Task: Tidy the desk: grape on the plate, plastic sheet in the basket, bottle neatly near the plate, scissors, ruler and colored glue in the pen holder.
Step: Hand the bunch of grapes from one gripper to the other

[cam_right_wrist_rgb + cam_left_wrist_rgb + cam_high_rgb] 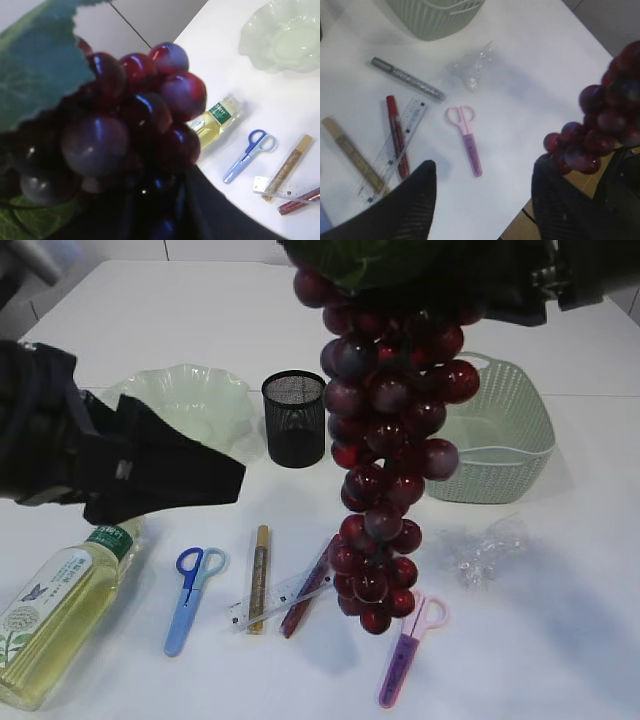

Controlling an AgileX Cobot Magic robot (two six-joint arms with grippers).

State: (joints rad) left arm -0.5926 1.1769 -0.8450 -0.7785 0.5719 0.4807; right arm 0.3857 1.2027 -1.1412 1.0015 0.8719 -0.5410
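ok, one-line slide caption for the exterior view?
Right gripper holds grape bunch aloft over cluttered desk; plate empty.

surface: white table (200, 320) | beyond: grey floor (615, 20)

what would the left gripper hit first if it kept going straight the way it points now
Probably the small pink plastic scissors on the white table; they lie almost centred ahead of the open left gripper, though depth is unclear.
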